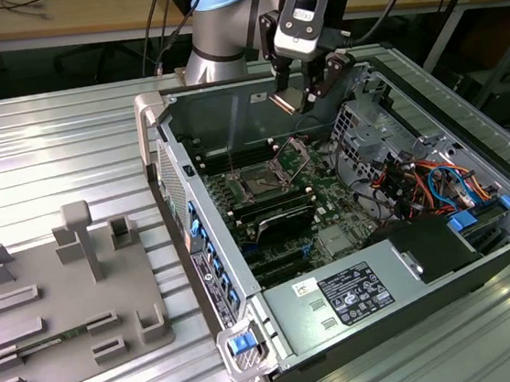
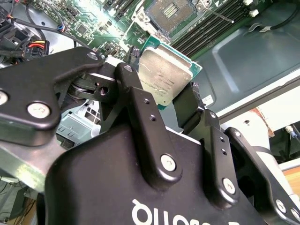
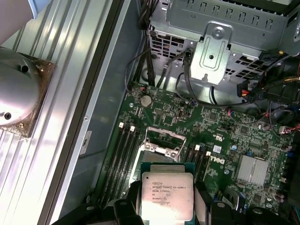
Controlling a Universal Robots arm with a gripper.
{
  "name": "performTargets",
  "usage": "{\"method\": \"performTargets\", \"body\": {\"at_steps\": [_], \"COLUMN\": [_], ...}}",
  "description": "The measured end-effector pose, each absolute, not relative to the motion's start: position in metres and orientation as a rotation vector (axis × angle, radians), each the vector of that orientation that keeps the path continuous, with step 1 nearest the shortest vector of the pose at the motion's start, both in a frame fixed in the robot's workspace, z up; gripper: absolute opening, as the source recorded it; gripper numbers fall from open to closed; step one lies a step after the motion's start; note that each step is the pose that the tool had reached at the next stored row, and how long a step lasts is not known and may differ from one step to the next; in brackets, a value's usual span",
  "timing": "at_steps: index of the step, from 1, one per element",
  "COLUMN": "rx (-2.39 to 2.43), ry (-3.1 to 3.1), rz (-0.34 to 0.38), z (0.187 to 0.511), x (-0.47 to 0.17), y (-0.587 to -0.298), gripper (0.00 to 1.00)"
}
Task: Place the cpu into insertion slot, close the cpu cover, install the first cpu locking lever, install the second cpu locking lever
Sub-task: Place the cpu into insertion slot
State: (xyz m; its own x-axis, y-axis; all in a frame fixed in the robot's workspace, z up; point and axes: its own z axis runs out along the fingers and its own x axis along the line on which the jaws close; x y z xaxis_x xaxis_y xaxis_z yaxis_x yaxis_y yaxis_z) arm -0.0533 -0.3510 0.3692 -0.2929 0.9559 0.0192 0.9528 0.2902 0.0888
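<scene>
The gripper [image 1: 302, 93] hangs over the open computer case [image 1: 210, 268], its two black fingers [image 2: 136, 101] drawn in just far enough to pinch the cpu [image 2: 164, 77] by two opposite edges, so the span between them is one chip wide. In both wrist views the chip's silver-grey top faces the camera [image 3: 167, 194]; in the exterior view its top looks dark, with a bright near edge.

The cpu is in the air, well apart from the green circuit board [image 1: 354, 212]. The insertion slot [image 1: 259, 183] lies bare beneath it, and its contact field shows in the second wrist view [image 2: 169, 10]. The cpu cover [image 1: 293, 154] stands raised beside the slot's far edge.

On the ribbed metal table [image 1: 56, 140], at the exterior view's left, sits a grey fixture plate [image 1: 57, 310].
</scene>
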Motion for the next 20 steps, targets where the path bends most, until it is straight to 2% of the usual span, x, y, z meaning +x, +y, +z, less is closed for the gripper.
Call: {"method": "performTargets", "body": {"at_steps": [20], "rx": [2.008], "ry": [2.357], "rz": [0.124], "z": [0.3684], "x": [-0.0623], "y": [-0.351], "gripper": [0.55]}}
